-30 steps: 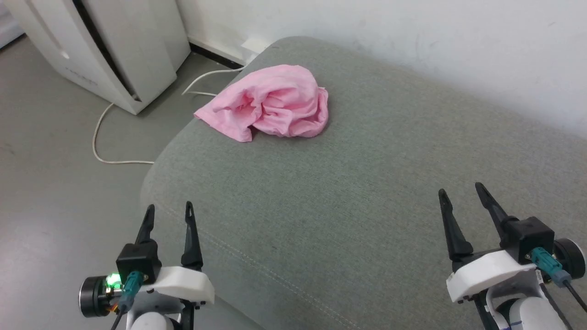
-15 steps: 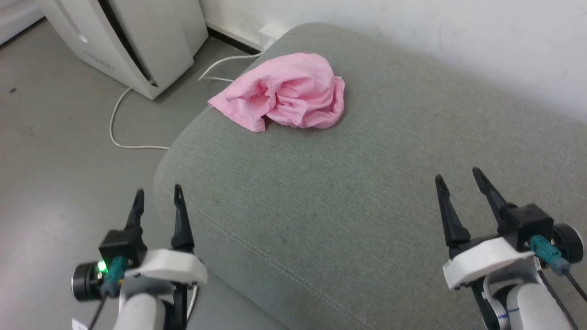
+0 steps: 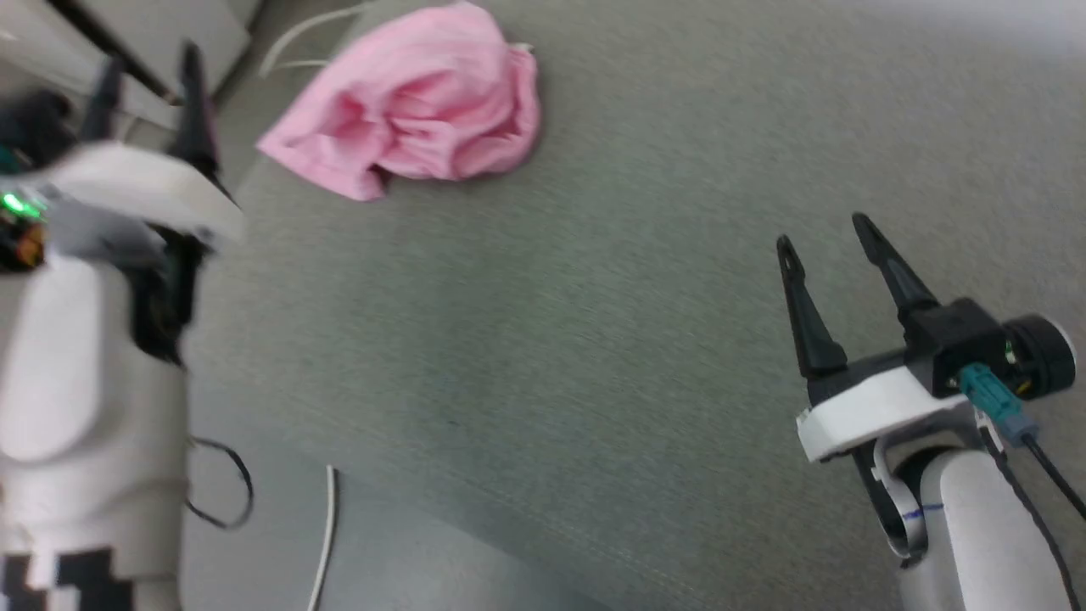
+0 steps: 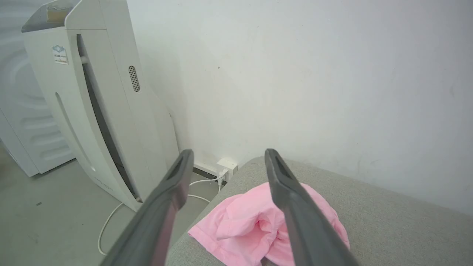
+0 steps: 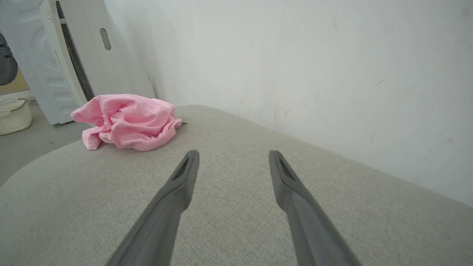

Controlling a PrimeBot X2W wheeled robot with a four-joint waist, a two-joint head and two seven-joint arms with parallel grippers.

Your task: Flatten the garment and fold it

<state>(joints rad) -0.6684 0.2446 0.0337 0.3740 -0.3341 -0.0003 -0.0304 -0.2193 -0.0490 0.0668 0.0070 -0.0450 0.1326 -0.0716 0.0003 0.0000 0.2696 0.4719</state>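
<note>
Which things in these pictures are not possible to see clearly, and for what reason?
- Crumpled light pink cloth garment: its own folds hide its inner layers and underside. In the left wrist view, a dark finger and the bottom edge cut it.
- Left gripper: blurred in the head view.
- Tall white appliance: blurred, cut by the head view's top edge.

garment (image 5: 129,120): thin soft pink cloth, matt, creased; gathered ribbed band at its near edge.
cushion (image 3: 594,339): grey woven fabric, matt, finely rough.
right gripper (image 3: 823,231): dark, smooth, matt fingers (image 3: 802,314), plastic-looking; white mount with slight sheen.
appliance (image 4: 129,122): white hard plastic, smooth, faintly glossy.
wall (image 4: 314,74): white paint, matt, lightly scuffed.
</note>
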